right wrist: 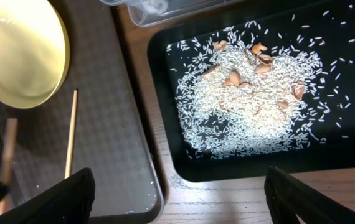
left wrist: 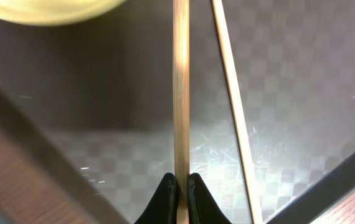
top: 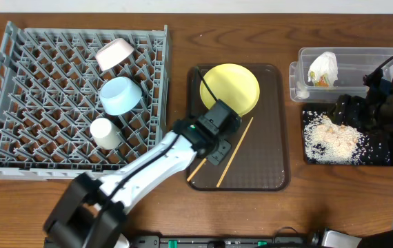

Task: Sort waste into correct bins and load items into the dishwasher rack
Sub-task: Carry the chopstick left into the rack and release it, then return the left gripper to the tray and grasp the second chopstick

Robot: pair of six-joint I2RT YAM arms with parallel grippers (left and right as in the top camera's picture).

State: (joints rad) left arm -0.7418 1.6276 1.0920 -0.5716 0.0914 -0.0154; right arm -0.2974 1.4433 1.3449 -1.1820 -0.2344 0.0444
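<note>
One thin wooden chopstick lies on the dark brown rectangular serving tray (top: 265, 165) in the overhead view, just below the round yellow plate (top: 232, 86). This stick lies free and the left tool (top: 217, 147) holds the other above the tray. On the wooden desk (top: 183, 27), the large grey plastic dishwasher rack (top: 17, 103) holds a white bowl (top: 116, 54), a light blue bowl (top: 121, 95) and a small white cup (top: 105, 132). At the right, a crumpled white paper napkin (top: 323, 67) sits in the clear rectangular plastic tub (top: 362, 58). Whitish rice-like crumbs (top: 331, 138) cover the shallow black tray (top: 383, 157), and the right tool (top: 351, 110) hangs above its far edge.

From the left wrist, the dark fingers (left wrist: 164, 199) are pinched tight on one chopstick, with the second stick just beside it on the brown tray.

From the right wrist, the fingers (right wrist: 65, 199) stand wide apart with nothing between them, above the black tray's near edge.
</note>
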